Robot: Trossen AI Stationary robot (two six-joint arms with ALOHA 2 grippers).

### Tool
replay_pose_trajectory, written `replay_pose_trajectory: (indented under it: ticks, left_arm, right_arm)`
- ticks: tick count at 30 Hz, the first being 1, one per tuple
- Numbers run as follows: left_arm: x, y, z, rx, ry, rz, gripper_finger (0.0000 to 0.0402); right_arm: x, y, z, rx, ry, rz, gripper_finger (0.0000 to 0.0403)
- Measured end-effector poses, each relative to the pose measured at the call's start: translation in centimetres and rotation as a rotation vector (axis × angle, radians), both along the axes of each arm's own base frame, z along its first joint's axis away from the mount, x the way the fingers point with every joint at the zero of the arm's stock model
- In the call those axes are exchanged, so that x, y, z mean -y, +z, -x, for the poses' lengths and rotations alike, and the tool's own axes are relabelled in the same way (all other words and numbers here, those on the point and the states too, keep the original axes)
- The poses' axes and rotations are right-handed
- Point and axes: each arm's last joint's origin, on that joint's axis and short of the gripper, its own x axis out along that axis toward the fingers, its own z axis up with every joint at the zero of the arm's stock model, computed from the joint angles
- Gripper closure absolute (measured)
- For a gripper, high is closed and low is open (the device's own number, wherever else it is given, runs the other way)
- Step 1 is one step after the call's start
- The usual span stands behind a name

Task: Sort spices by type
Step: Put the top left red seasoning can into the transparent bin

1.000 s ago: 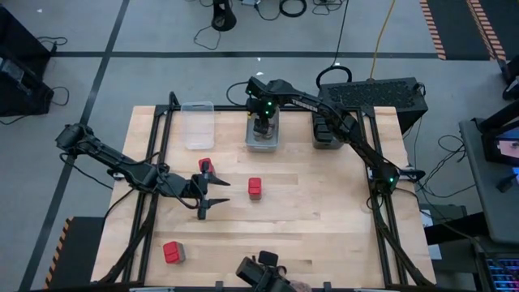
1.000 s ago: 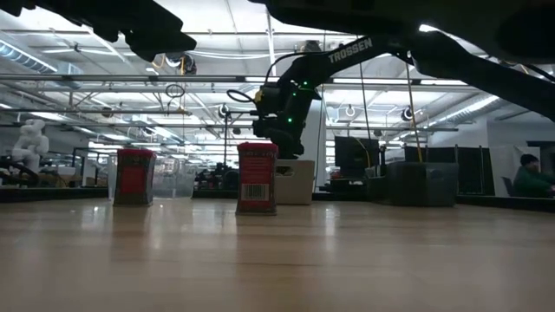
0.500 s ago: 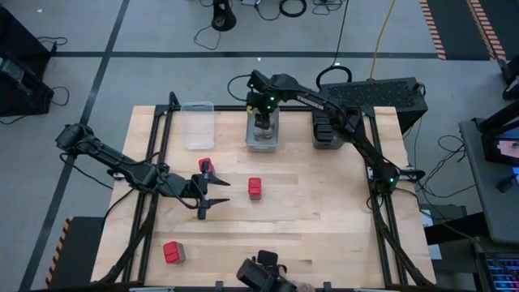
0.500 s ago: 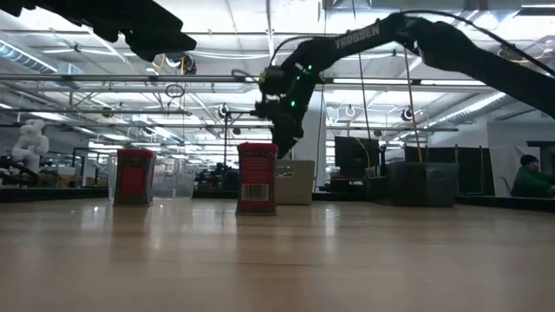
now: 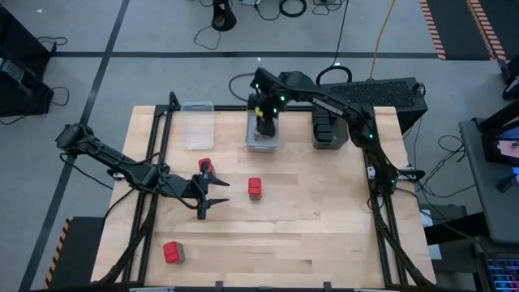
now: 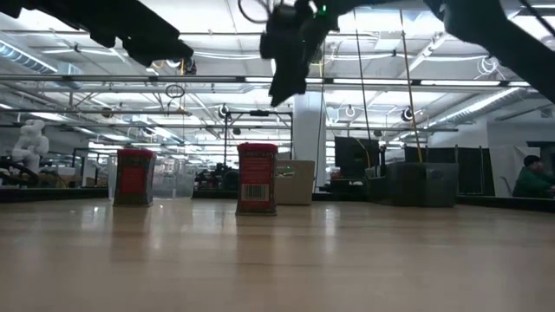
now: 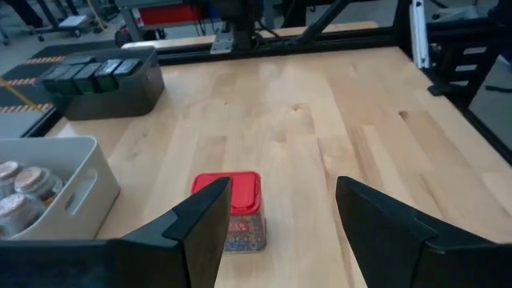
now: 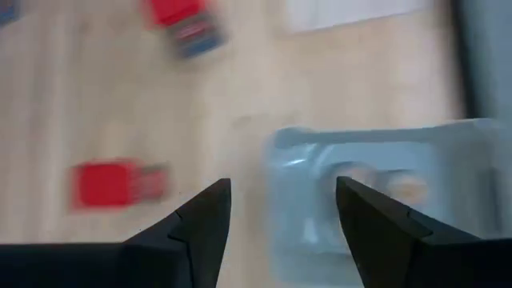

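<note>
Three red spices stand on the wooden table: one (image 5: pixel 205 165) beside my left gripper, one (image 5: pixel 255 187) mid-table, also seen in the left wrist view (image 7: pixel 229 210), and one (image 5: pixel 173 252) near the front left. My left gripper (image 5: pixel 214 195) hovers open above the table and points at the middle red spice. Open and empty, my right gripper (image 5: pixel 261 123) hangs high over the light bin (image 5: pixel 263 143). In that bin lie round jars (image 7: pixel 24 188). It shows at the top of the low view (image 6: pixel 282 74).
A clear bin (image 5: pixel 197 124) stands at the far left. At the far right a dark bin (image 5: pixel 326 131) holds dark grey blocks (image 7: pixel 88 70). Black frame rails run along the table's left and right edges. Bare wood lies across the table's near right part.
My right gripper has risen steeply from just above the light bin to well above it, tipping away from straight down, with nothing between its fingers. The red spices have not moved.
</note>
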Motion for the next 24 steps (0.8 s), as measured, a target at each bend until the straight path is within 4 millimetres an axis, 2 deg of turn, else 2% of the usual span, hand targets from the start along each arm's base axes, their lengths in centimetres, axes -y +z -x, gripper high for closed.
replay_pose_trajectory:
  ticks: [9, 18, 21, 24]
  left_arm:
    - [-0.1, -0.2, 0.1, -0.016, 0.046, 0.045, 0.0169]
    - [-0.2, -0.6, 0.3, -0.07, 0.093, 0.128, 0.0169]
    - [-0.2, 0.1, 0.3, -0.12, 0.106, 0.13, 0.0169]
    - [-0.2, 1.6, 0.3, -0.161, 0.11, 0.112, 0.0169]
  right_arm:
    - [-8.4, 0.6, 0.5, -0.206, 0.236, -0.093, 0.0193]
    - [-16.1, 0.7, -0.2, -0.229, 0.473, -0.07, 0.0193]
    - [-18.0, 1.2, 0.3, -0.208, 0.546, -0.104, 0.0193]
    - [-19.4, 1.5, 1.3, -0.197, 0.575, -0.112, 0.0193]
